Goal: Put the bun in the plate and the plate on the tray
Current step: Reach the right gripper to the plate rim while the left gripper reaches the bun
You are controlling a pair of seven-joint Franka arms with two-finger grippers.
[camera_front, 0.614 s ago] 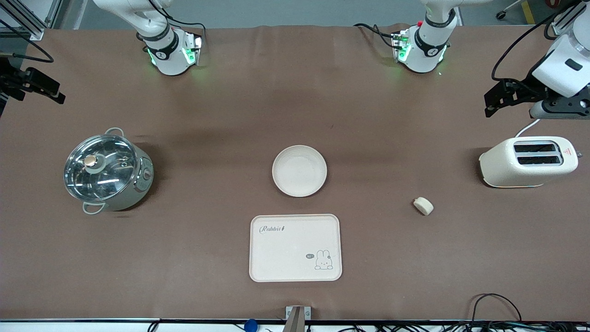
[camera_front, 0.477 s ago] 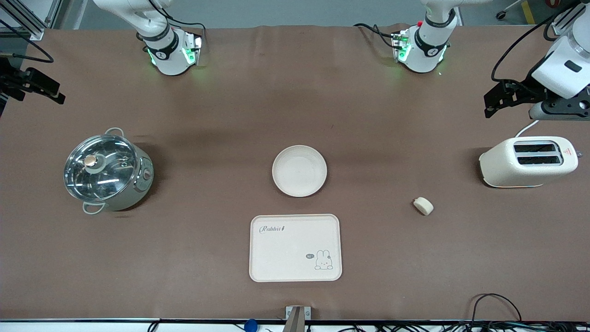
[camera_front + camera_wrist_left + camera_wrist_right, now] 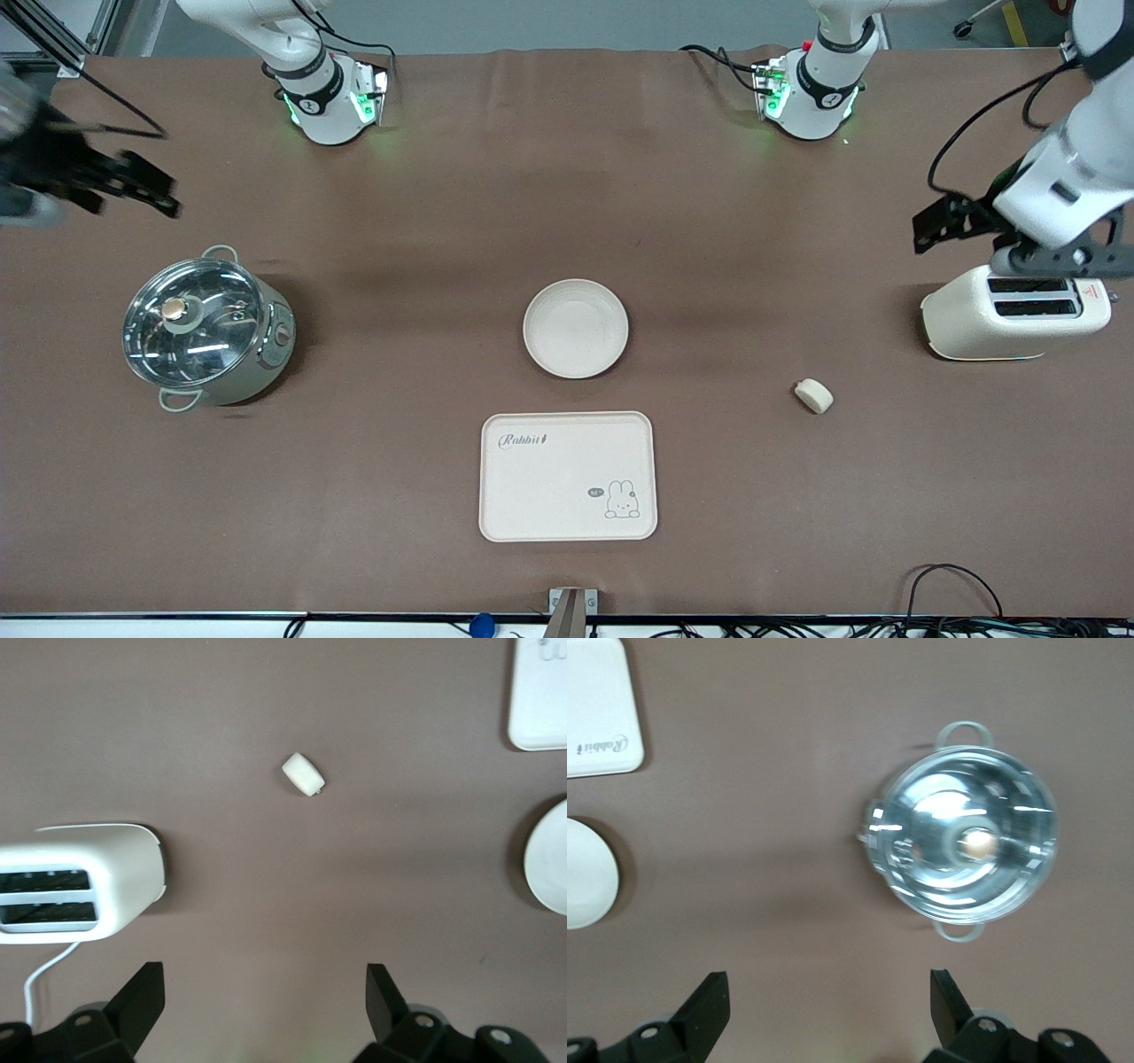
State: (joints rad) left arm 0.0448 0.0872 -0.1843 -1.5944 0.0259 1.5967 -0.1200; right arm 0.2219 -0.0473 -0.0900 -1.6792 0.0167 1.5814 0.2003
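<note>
The bun [image 3: 813, 395] lies alone on the brown table toward the left arm's end; it also shows in the left wrist view [image 3: 303, 774]. The round plate [image 3: 576, 328] sits mid-table, empty, its rim showing in both wrist views [image 3: 547, 859] [image 3: 586, 873]. The Rabbit tray [image 3: 567, 476] lies nearer the front camera than the plate, empty. My left gripper [image 3: 928, 229] [image 3: 264, 985] is open and empty over the table beside the toaster. My right gripper [image 3: 158, 193] [image 3: 828, 988] is open and empty over the table at the right arm's end.
A steel pot with a glass lid [image 3: 204, 332] [image 3: 966, 842] stands toward the right arm's end. A cream toaster [image 3: 1014, 310] [image 3: 75, 895] stands toward the left arm's end, partly under the left arm. Cables [image 3: 957, 585] lie at the front edge.
Both grippers have moved in from the table's ends: the left one has dropped toward the toaster, the right one has swung inward over the table. Bun, plate and tray have not moved.
</note>
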